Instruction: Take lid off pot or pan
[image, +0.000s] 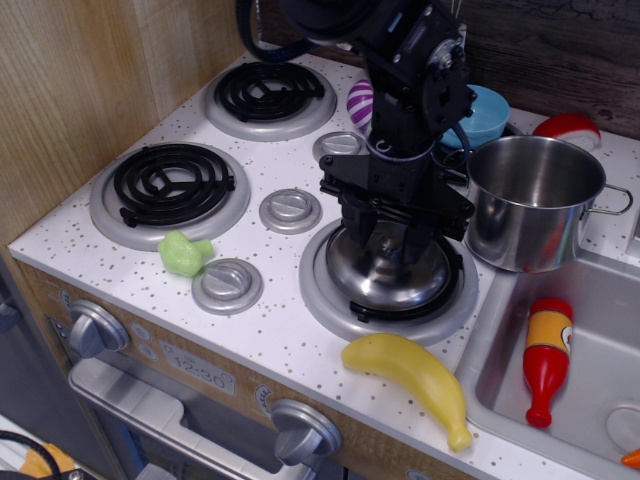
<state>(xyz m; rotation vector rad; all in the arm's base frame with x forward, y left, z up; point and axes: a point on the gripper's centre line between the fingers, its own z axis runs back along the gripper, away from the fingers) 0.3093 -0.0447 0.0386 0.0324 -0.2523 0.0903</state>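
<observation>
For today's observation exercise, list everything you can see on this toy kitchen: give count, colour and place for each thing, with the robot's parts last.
lid: 1, shiny steel, on front right burner
pot: 1, shiny steel, open, right of that burner
burners: 4, black coils on grey rings, stovetop
stove discs: 3, grey, between burners
banana: 1, yellow, front edge
green toy: 1, near front left disc
purple ball: 1, striped, rear, partly hidden
blue bowl: 1, behind pot
bottle: 1, red, in sink
gripper: 1, black, over the lid

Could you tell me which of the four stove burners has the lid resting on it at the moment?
The front right burner, nearest the banana. The lid covers its black coil under the gripper; the other three coils are bare.
</observation>
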